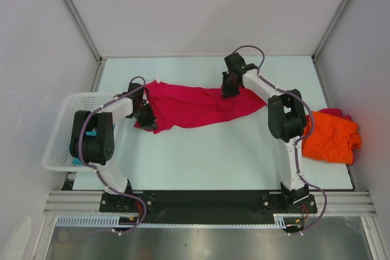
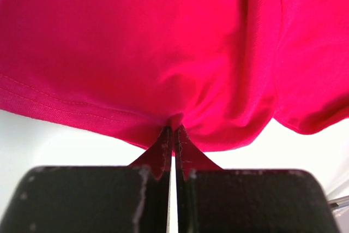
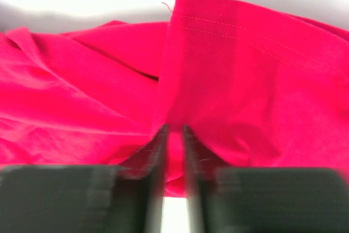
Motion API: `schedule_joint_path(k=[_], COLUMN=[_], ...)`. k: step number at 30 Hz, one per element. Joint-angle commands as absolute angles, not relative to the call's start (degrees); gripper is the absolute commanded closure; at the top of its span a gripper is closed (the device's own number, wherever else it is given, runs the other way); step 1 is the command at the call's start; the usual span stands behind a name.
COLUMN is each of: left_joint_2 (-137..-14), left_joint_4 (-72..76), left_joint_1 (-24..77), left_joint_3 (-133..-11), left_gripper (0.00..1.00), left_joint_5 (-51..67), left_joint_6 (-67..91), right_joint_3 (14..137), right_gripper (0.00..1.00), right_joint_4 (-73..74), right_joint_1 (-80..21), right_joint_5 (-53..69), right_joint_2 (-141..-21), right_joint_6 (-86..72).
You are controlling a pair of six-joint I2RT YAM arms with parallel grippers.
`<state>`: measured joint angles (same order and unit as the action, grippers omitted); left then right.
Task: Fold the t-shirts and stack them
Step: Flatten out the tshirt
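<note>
The left gripper [image 2: 173, 130] pinches the one crimson-pink t-shirt [image 1: 195, 105], the right gripper is opening just over it; one orange t-shirt [image 1: 332, 138] lies apart.

No legible text, label, brand, number or sign in any of the three views. Surfaces checked: crimson t-shirt [image 1: 195, 106] shows plain cloth and hem stitching only; orange t-shirt [image 1: 329, 141] is plain; white basket [image 1: 55, 132] is unmarked.

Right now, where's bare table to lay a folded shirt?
Widest bare patch: the table between the crimson shirt and the near edge. A narrower strip runs behind that shirt, along the far edge. Crowded: left edge at the basket, right edge at the orange shirt.
</note>
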<state>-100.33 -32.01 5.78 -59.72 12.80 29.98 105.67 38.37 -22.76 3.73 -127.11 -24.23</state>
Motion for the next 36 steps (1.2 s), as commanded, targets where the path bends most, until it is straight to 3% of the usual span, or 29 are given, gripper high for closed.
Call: schedule_joint_path(k=[1,4,7,18,25,30,36], left_joint_2=[-97.3,-96.7,-95.5,-90.9,-91.0,-91.8,-92.6], left_joint_4=[-31.0,-30.5,-30.6,-33.5,-32.9,-32.1,-31.8], left_joint_1=[6.3,6.3,6.3,6.5,7.0,7.3,7.5], left_joint_3=[-59.6,-59.0,-59.1,-62.4,-60.7,-60.4,-60.6], left_gripper=[1.00,1.00,1.00,1.00,1.00,1.00,1.00], left_joint_5=[14.9,15.5,16.3,18.6,19.0,19.2,19.2], left_joint_6=[30.3,30.5,30.6,30.1,30.0,30.0,30.0], right_joint_3=[109.2,111.9,115.1,132.4,132.6,132.2,133.2], right_gripper=[0.66,0.45,0.40,0.40,0.41,0.50,0.52], right_joint_4=[39.5,40.9,41.7,47.5,47.2,46.8,46.3], right_joint_1=[-23.3,-23.8,-23.9,-23.0,-21.1,-20.4,-19.5], right_joint_5=[2.3,1.8,1.6,-1.4,-3.7,-3.7,-2.1], right_joint_2=[-124.7,-126.7,-129.5,-141.1,-141.2,-141.4,-143.3], right_joint_6=[-23.8,-23.8,-23.7,-21.8,-21.2,-20.7,-20.8])
